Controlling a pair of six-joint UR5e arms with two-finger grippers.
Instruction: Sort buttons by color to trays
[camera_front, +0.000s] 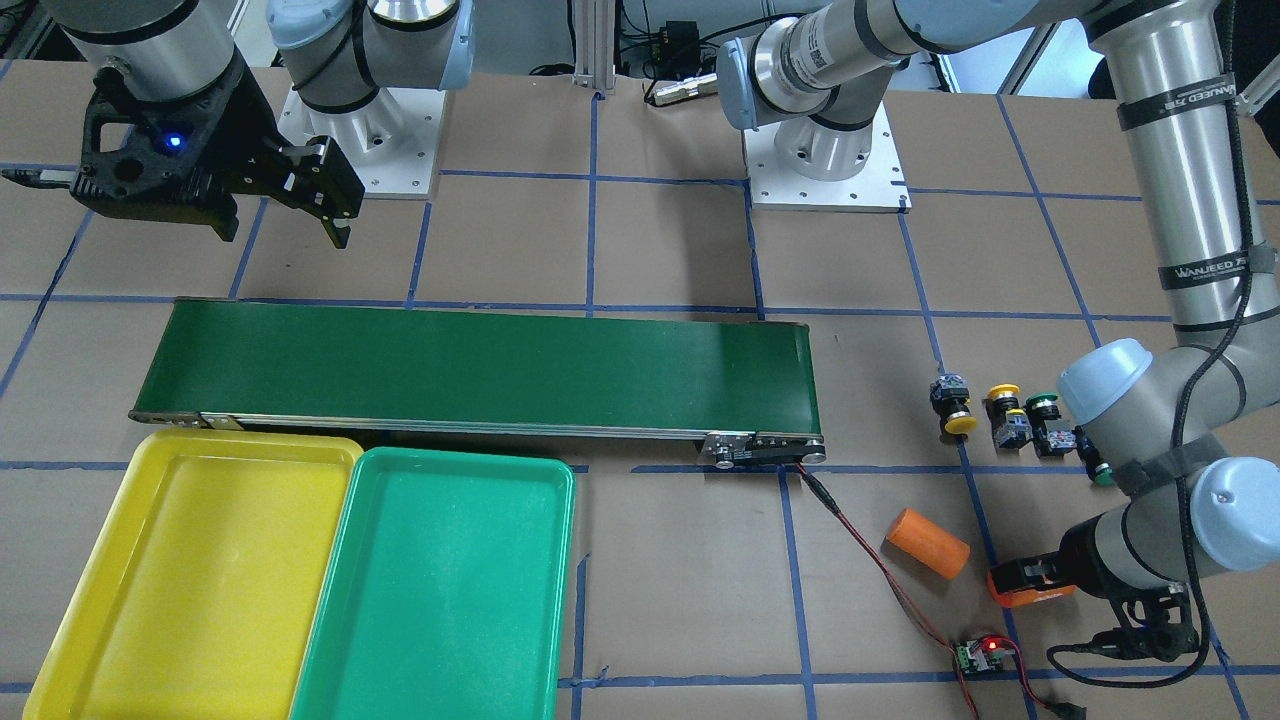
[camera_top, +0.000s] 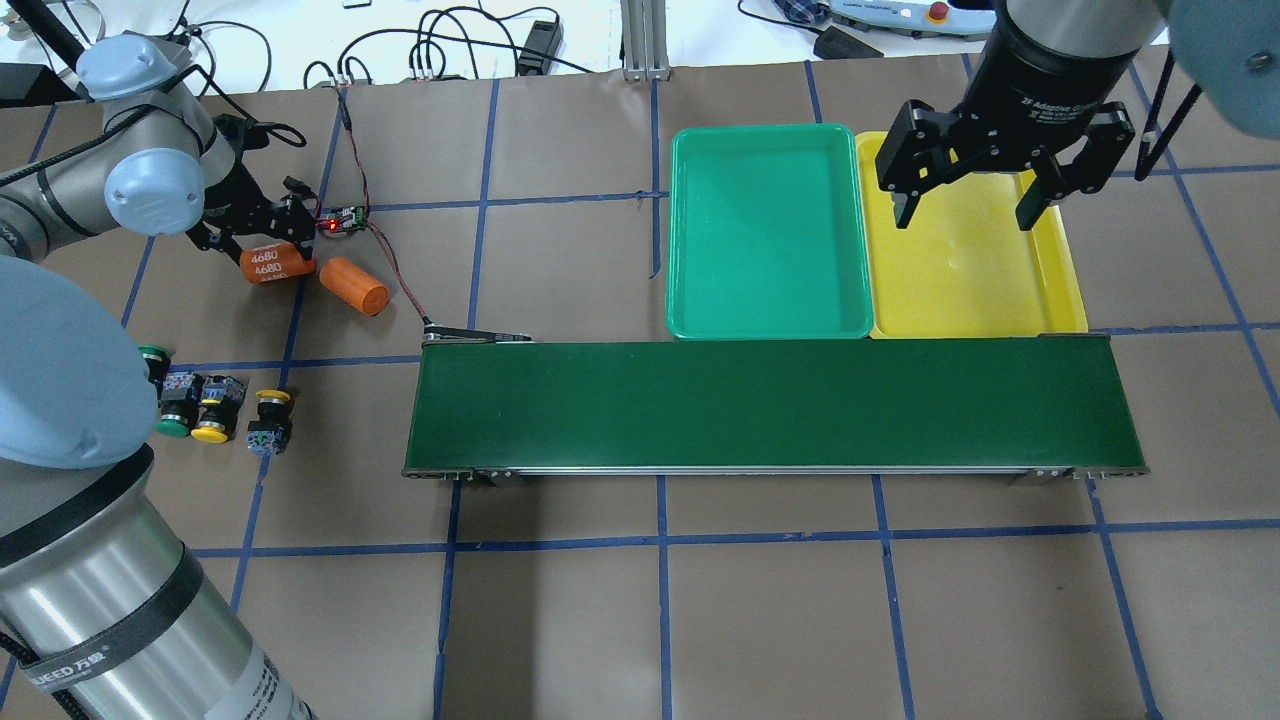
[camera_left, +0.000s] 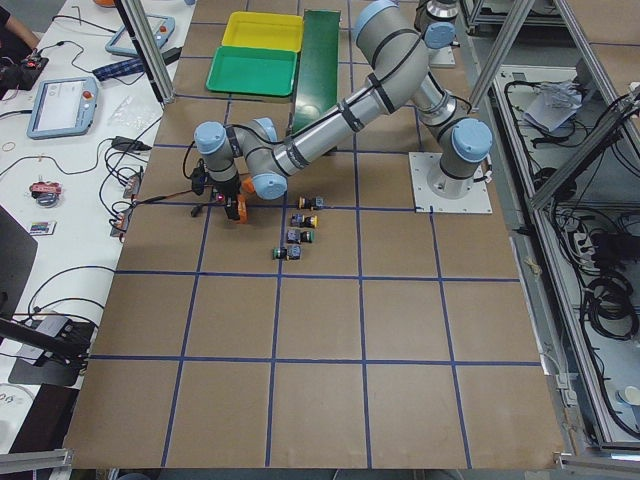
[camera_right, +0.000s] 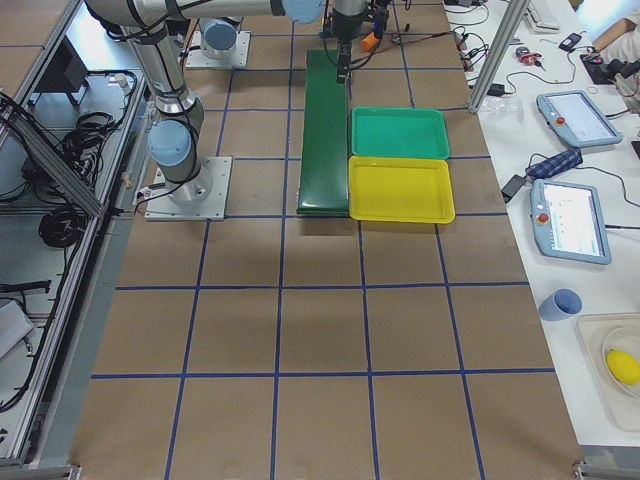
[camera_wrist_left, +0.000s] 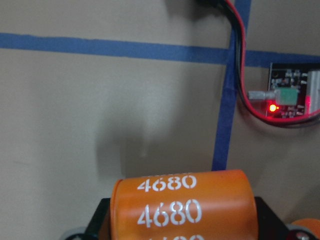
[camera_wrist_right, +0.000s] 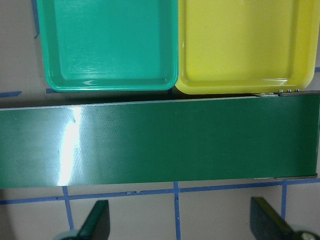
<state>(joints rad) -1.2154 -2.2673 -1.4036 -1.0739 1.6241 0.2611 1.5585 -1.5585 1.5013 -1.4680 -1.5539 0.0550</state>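
Four buttons lie in a loose row on the table's left end: two yellow-capped (camera_top: 210, 432) (camera_top: 272, 398) and two green-capped (camera_top: 172, 428) (camera_top: 151, 352). They also show in the front view (camera_front: 960, 420). My left gripper (camera_top: 262, 243) is beyond them, closing on an orange cylinder marked 4680 (camera_wrist_left: 185, 205). The yellow tray (camera_top: 1060, 270) and the green tray (camera_top: 770, 325) lie side by side behind the belt, both empty. My right gripper (camera_top: 975, 190) is open and empty, high above the belt.
A long dark-green conveyor belt (camera_top: 770, 405) runs across the middle, in front of the trays. A second orange cylinder (camera_top: 353, 285) lies beside the first one. A small circuit board with a red light (camera_top: 345, 218) and its red-black wire sit close by.
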